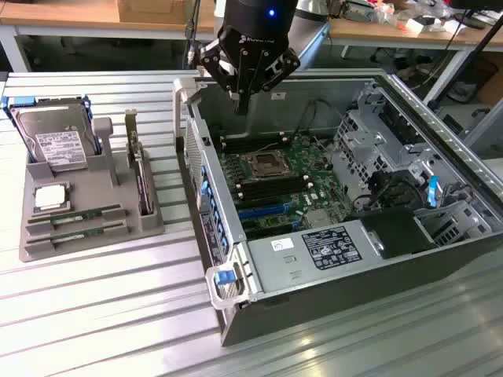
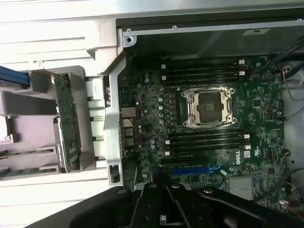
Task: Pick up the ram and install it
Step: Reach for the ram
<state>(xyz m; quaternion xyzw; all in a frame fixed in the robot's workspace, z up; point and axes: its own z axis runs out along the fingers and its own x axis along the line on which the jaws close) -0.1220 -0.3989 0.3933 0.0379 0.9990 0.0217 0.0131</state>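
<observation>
Gripper (image 1: 241, 100) jaws look pressed together and empty, hanging over the open computer case (image 1: 440, 118), above the motherboard's vacant memory slots (image 1: 255, 144). The ram (image 1: 76, 214), one of two alike sticks, sits slotted in the grey tray (image 1: 47, 251), well apart toward the exterior view's left. It is likely light, stiff and fragile; pinch its long flat faces mid-length, away from the contact edge.
</observation>
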